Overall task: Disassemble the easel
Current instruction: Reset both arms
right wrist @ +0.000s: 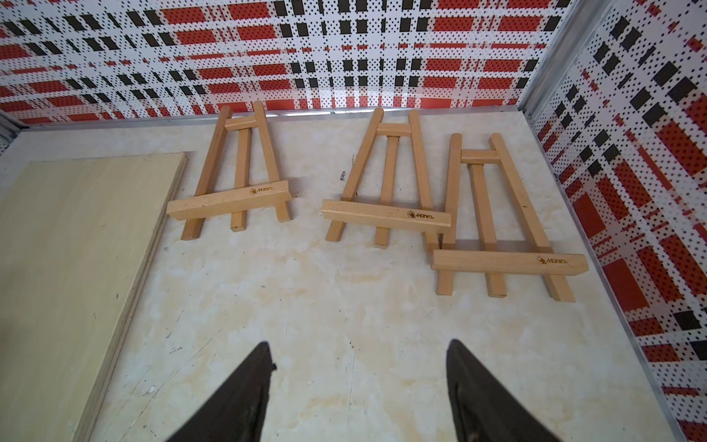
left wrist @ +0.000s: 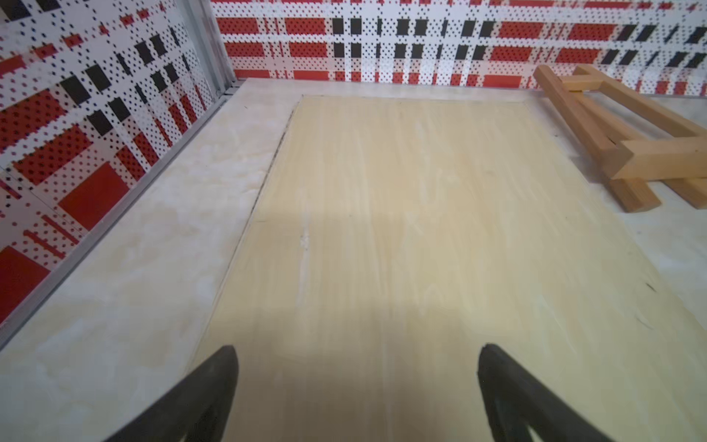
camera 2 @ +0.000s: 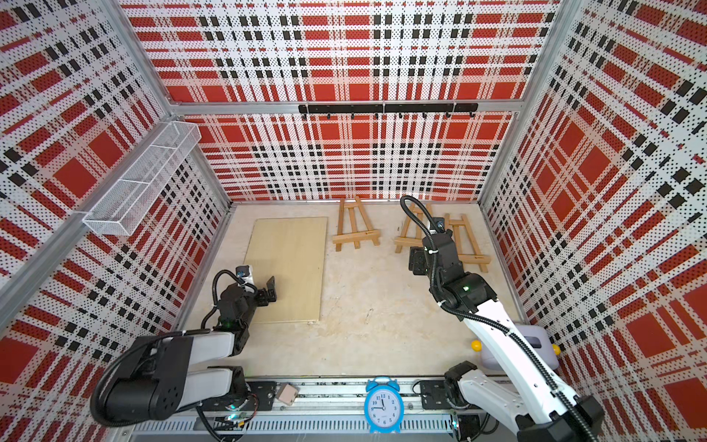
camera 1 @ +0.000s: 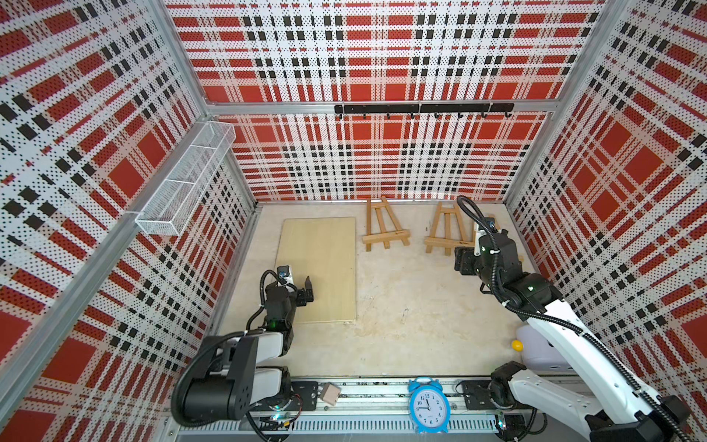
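Observation:
Three small wooden easels lie flat along the back of the table: a left easel (right wrist: 233, 199), a middle easel (right wrist: 386, 218) and a right easel (right wrist: 509, 264) that overlaps the middle one's side. In a top view my right arm hides the third one. A pale wooden board (camera 1: 321, 260) lies flat on the left of the table. My left gripper (left wrist: 357, 348) hovers open over the board's near part, with nothing between its fingers. My right gripper (right wrist: 359, 342) hangs open and empty over bare table, just in front of the middle and right easels.
A blue alarm clock (camera 1: 428, 405) and a small wooden block (camera 1: 329, 394) sit on the front rail. A lavender container with yellow knobs (camera 1: 535, 348) stands front right under my right arm. A white mesh basket (camera 1: 187, 180) and a black hook rail (camera 1: 421, 109) hang on the walls.

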Tool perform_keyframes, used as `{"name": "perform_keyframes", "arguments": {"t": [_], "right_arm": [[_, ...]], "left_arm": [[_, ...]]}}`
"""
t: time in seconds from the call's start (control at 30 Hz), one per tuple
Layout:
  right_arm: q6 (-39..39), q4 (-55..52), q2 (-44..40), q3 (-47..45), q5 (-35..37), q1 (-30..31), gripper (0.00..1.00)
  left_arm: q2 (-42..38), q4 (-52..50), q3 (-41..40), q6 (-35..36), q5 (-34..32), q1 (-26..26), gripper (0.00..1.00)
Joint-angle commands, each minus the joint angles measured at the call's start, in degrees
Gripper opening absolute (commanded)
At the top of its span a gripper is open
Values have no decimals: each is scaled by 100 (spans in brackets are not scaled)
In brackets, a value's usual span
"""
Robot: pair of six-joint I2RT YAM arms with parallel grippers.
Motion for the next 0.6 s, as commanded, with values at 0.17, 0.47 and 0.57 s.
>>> {"name": "perform_keyframes", "arguments": {"t": [0.17,0.47,0.57], "right_arm": [[-311,475,424,-33,-279,-441,76],[-979,5542,968,-2654,-1052,-2155,84],[-964,6769,1407,-3160,-1057,-2370,85]], "left_arm": [[1272,1067,1182,562,131,-307,99],[1253,-9,1659,512,-103,-347,99],[1260,18,1648,541,-163,-381,100]]}}
